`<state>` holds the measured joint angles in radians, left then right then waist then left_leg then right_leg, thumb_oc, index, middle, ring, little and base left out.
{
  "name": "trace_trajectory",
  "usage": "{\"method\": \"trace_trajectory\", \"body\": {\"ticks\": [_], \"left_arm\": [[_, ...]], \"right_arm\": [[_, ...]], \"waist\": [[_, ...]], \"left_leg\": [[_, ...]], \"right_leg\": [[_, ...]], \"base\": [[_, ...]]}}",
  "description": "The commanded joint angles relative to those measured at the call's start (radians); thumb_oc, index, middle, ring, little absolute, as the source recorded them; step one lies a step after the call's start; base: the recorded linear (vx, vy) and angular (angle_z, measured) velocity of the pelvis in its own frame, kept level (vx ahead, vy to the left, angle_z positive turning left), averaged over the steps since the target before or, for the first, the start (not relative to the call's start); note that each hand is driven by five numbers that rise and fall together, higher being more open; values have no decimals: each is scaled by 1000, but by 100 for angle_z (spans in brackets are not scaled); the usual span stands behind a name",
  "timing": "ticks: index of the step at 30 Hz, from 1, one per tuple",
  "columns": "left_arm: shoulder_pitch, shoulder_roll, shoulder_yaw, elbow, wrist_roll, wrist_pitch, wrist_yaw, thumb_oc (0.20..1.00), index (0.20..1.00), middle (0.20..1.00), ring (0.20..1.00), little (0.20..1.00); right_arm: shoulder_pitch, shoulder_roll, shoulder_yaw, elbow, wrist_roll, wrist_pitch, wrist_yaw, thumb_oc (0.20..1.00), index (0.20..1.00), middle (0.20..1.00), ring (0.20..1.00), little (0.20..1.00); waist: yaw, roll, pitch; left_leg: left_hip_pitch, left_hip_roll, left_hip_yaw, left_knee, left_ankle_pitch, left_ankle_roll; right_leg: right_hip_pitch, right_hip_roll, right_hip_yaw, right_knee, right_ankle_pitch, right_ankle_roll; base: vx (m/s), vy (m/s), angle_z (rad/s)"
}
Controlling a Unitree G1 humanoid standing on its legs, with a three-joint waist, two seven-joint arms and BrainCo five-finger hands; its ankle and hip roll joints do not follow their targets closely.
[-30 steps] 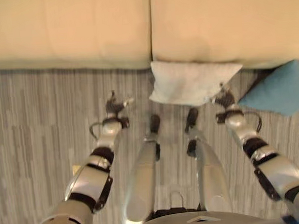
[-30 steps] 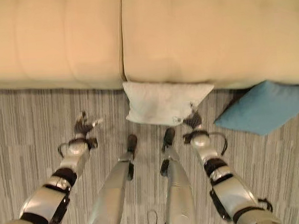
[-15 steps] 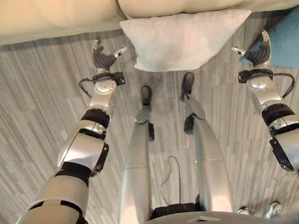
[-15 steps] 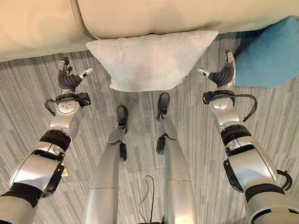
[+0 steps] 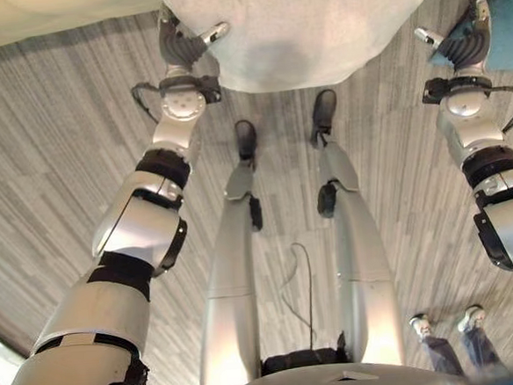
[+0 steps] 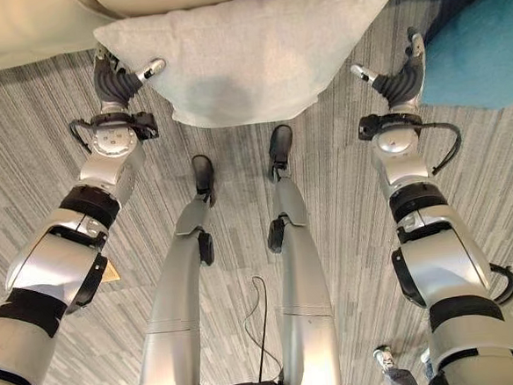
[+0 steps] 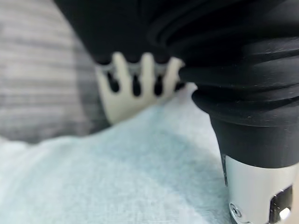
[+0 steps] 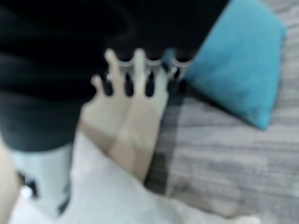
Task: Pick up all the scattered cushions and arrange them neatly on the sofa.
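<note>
Cushion: pale grey square fabric cushion (image 6: 247,56), top centre, on carpet against sofa (image 6: 16,33).
Left hand (image 6: 112,79): spread, empty, at cushion's left edge.
Right hand (image 6: 400,81): spread, empty, between grey cushion and blue cushion (image 6: 484,49).

Right hand (image 8: 122,100), blue cushion (image 8: 236,58) beyond, pale cushion (image 8: 121,203) near, striped floor (image 8: 219,154)

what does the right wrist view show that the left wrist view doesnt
Right wrist view: the blue cushion lying on the floor, past the straight fingers of the right robot hand.

Left wrist view: the left robot hand, fingers straight, right at the white cushion's edge; whether it touches is unclear.

Both: the white cushion in the foreground and the grey striped floor beyond it, with each hand's dark ribbed cover up close.
</note>
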<state>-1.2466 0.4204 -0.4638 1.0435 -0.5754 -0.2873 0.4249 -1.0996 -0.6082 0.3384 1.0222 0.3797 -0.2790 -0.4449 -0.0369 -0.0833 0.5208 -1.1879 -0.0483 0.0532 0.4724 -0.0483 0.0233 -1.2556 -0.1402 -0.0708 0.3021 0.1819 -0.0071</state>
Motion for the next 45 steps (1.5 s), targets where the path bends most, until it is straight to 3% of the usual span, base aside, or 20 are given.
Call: {"method": "trace_trajectory", "body": {"ticks": [1,12,15,16,17,19,28,31,33,34,35,40,41,45], "left_arm": [[24,16,56,-7,-13,-34,24,1000,1000,1000,1000,1000],[-126,-57,-12,-27,-56,-68,13,1000,1000,1000,1000,1000],[-170,-101,-16,-36,-108,-88,2,1000,1000,1000,1000,1000],[-172,-107,-13,-42,-114,-92,2,1000,1000,1000,1000,1000],[-171,-113,-8,-57,-121,-98,1,755,755,755,755,755],[-159,-121,1,-90,-122,-110,3,200,200,200,200,200],[-55,-124,45,-247,-105,-145,18,200,200,200,200,200],[33,-128,71,-366,-62,-162,32,200,200,200,200,200],[150,-144,102,-502,-7,-165,50,200,200,200,200,200],[189,-149,107,-528,12,-160,49,200,200,200,200,200],[226,-147,122,-562,30,-159,47,200,200,200,200,200],[576,-113,151,-814,155,-138,-7,200,200,200,200,200],[580,-113,151,-816,156,-137,-7,200,200,200,200,200],[836,-108,171,-945,156,-143,-77,200,200,200,200,200]], "right_arm": [[12,-61,60,13,37,-36,8,1000,1000,1000,1000,1000],[-219,-17,203,70,114,-47,80,1000,1000,1000,1000,1000],[-331,50,239,103,158,-47,90,1000,1000,1000,1000,1000],[-342,65,246,97,163,-49,91,426,426,426,426,426],[-349,82,248,84,174,-54,95,200,200,200,200,200],[-355,111,251,28,171,-67,91,200,200,200,200,200],[-278,184,189,-205,140,-113,66,200,200,200,200,200],[-182,197,135,-345,67,-126,55,200,200,200,200,200],[-67,191,83,-478,-13,-124,47,200,200,200,200,200],[-34,195,70,-506,-33,-121,49,200,200,200,200,200],[10,202,55,-541,-44,-125,59,200,200,200,200,200],[398,223,-33,-775,-119,-128,138,200,200,200,200,200],[402,224,-33,-778,-120,-128,138,200,200,200,200,200],[630,249,-28,-898,-158,-116,205,200,200,200,200,200]], "waist": [[-3,62,-38],[17,81,-45],[35,98,-47],[37,99,-48],[38,100,-49],[39,96,-54],[35,82,-80],[30,76,-92],[27,72,-90],[30,73,-93],[29,71,-89],[58,65,-101],[58,66,-99],[89,68,-139]], "left_leg": [[3,12,-119,-12,16,-48],[-137,-7,-102,31,36,-44],[-159,-10,-98,27,48,-45],[-159,-9,-97,25,50,-45],[-159,-10,-96,24,51,-45],[-158,-10,-98,25,53,-47],[-115,-6,-101,2,56,-53],[-65,-6,-102,-12,51,-54],[-8,-3,-98,-43,82,-55],[31,-1,-106,-49,53,-60],[47,-1,-101,-64,84,-58],[355,-6,-127,-195,104,-73],[362,-5,-129,-198,105,-73],[619,-2,-154,-282,110,-78]], "right_leg": [[16,-53,34,179,-135,147],[-129,-58,53,229,-128,146],[-153,-59,55,233,-126,147],[-154,-59,54,234,-126,146],[-155,-58,54,235,-126,145],[-156,-53,53,235,-128,143],[-117,-40,38,225,-130,137],[-66,-35,26,216,-134,135],[1,-39,6,188,-108,127],[39,-36,7,189,-139,135],[62,-43,-3,168,-108,126],[381,-54,-53,52,-118,125],[390,-53,-55,48,-118,125],[663,-53,-105,-19,-138,128]], "base": [[0,0,0],[4,9,1],[7,10,0],[0,0,0],[0,0,0],[0,0,0],[0,0,0],[0,0,0],[-36,-3,5],[-73,-7,6],[5,-22,4],[4,-24,4],[60,0,6],[154,-10,16]]}}
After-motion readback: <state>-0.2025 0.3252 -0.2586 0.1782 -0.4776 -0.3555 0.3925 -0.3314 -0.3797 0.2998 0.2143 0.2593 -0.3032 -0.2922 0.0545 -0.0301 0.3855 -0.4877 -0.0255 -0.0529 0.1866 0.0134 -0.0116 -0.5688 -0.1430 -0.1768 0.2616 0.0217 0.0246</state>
